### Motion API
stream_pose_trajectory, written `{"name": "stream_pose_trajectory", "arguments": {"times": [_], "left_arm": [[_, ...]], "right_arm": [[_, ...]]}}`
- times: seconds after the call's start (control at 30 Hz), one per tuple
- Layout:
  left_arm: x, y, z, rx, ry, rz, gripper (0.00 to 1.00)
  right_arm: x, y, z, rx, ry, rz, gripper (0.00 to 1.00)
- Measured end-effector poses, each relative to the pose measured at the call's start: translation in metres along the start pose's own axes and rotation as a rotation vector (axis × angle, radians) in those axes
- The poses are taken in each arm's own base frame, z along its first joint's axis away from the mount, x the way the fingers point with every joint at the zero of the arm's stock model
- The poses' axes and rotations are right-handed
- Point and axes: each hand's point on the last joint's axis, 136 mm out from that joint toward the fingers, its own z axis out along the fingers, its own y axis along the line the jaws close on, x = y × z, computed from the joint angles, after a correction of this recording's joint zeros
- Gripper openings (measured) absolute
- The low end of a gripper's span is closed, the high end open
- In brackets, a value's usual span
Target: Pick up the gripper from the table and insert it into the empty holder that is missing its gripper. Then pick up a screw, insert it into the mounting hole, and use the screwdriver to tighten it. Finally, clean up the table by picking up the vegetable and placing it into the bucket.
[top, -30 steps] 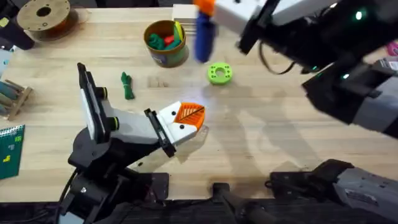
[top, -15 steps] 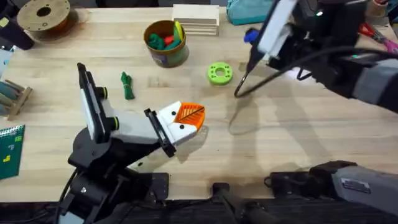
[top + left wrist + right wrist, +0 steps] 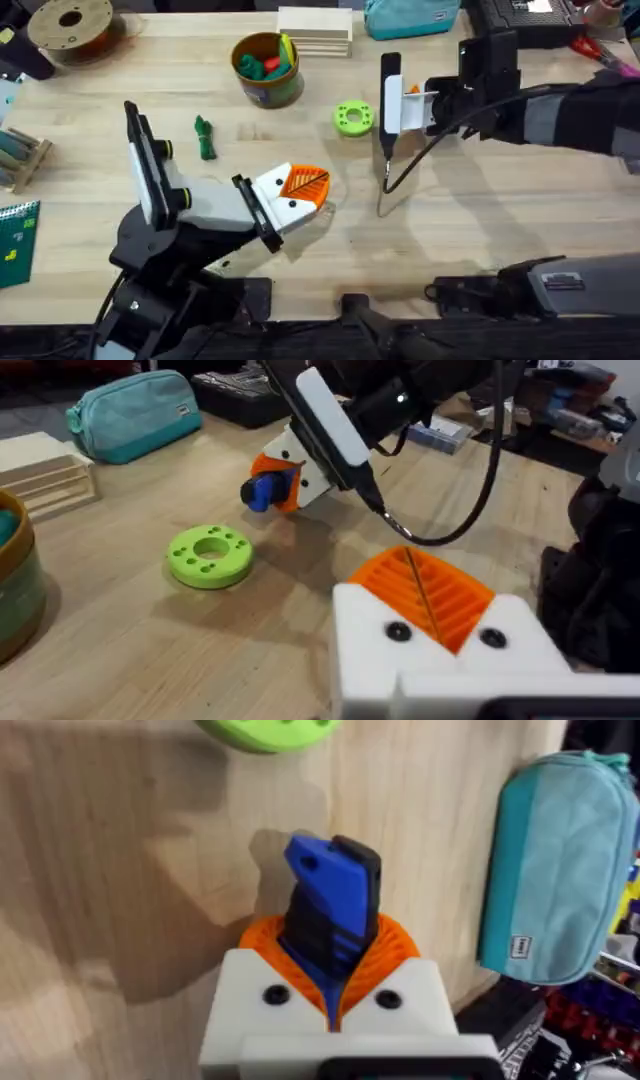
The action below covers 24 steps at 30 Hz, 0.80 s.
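The table [image 3: 480, 230] – pale wood planks – carries a bucket [image 3: 267, 70] upper centre; the right gripper [image 3: 328, 982] pinches the screwdriver [image 3: 330, 915], the left gripper [image 3: 298, 196] is pressed together.

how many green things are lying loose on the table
3: the vegetable left of the bucket, a flat green ring to the bucket's right, and a green notebook at the left edge. Green toys also sit inside the bucket; more may be hidden.

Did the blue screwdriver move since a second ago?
Yes. The blue pen-shaped screwdriver, clamped in the right gripper, went from the left of the flat bright green ring to its right and nearer the robot.
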Motion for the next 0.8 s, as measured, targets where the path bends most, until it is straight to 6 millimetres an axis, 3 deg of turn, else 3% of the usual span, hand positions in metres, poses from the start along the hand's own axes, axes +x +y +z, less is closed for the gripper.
{"name": "stream_pose_trajectory", "arguments": {"times": [0.07, 0.13, 0.27, 0.47, 0.67, 0.7, 0.8], "left_arm": [[0.0, 0.0, 0.0, 0.0, 0.0, 0.0, 0.006], [0.0, 0.0, 0.0, 0.0, 0.0, 0.0, 0.006], [0.0, 0.0, 0.0, 0.0, 0.0, 0.0, 0.006], [0.0, 0.0, 0.0, 0.0, 0.0, 0.004, 0.03], [0.0, 0.0, 0.0, 0.0, 0.0, 0.003, 0.927], [0.0, 0.0, 0.0, 0.0, 0.0, 0.003, 0.972], [0.0, 0.001, 0.0, -0.003, 0.0, 0.004, 0.987]], "right_arm": [[0.001, 0.004, -0.001, -0.028, 0.006, -0.003, 0.071], [0.001, 0.012, -0.002, -0.063, 0.012, -0.006, 0.331], [-0.003, 0.005, -0.009, -0.063, 0.016, -0.005, 0.905], [-0.022, 0.01, -0.017, -0.071, 0.033, 0.16, 0.948], [-0.047, 0.01, -0.042, -0.044, 0.049, 0.33, 0.949], [-0.051, 0.011, -0.048, -0.044, 0.046, 0.362, 0.949], [-0.059, 0.013, -0.061, -0.043, 0.037, 0.469, 0.949]]}}
